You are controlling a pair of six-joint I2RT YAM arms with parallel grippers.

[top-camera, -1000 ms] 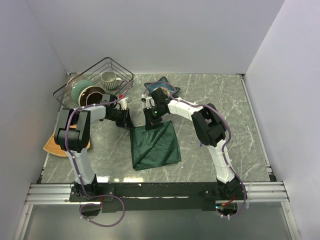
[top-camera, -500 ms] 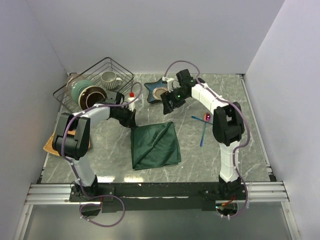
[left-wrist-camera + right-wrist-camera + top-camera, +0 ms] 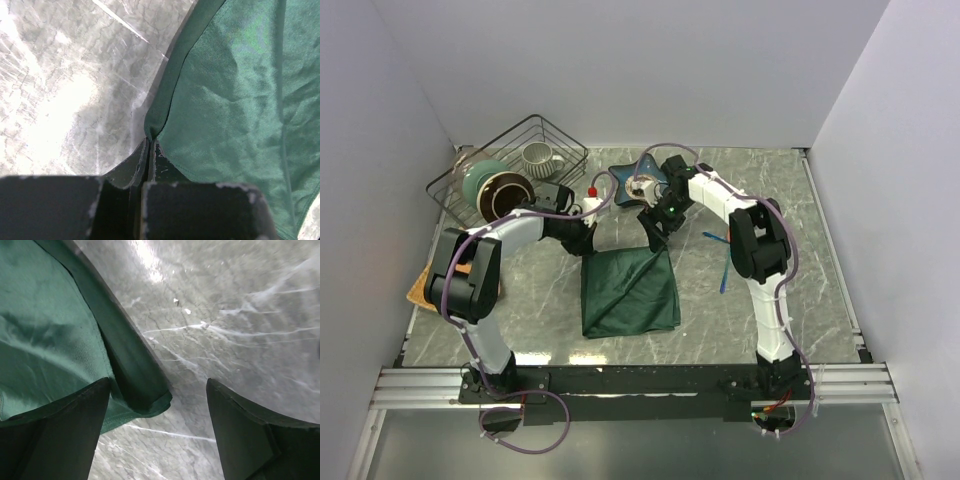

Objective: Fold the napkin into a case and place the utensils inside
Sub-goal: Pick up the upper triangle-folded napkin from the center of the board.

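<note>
- Dark green soft cloth, the napkin [image 3: 630, 295], lies at the middle of the grey marbled tabletop [image 3: 770, 200], already doubled over into a roughly four-sided pad.
- It is not yet a narrow case. It looks barely longer than wide, with its slightly longer axis running 12 to 6 o'clock. A crease crosses it from the 1 o'clock corner toward 7 o'clock.
- The left fingers [image 3: 585, 244] are pinched tight on the napkin's 11 o'clock corner. The left wrist view shows cloth [image 3: 235, 100] bunched right at the finger [image 3: 125, 175] tips.
- The right fingers [image 3: 655, 232] stand wide and hold nothing, low over the 1 o'clock corner. In the right wrist view one finger [image 3: 55, 435] sits over the cloth's hem [image 3: 135, 385] and the other over bare stone.
- Risk: the left grip catches very little fabric, so a firm pull could slip it free and let the fold sag.
- Risk: closing from this straddle, the right fingers might catch only the upper layer or miss the hem, skewing the next fold.
- The bright blue slim utensil [image 3: 724, 272] lies at the napkin's 3 o'clock, pointing about 12 to 6, close by the right arm. A sweep of that arm could knock it. I cannot make out the pink one.
- The star-shaped blue dish [image 3: 620, 177] sits just beyond the right fingers at 12 o'clock, and a lift could bump it.
</note>
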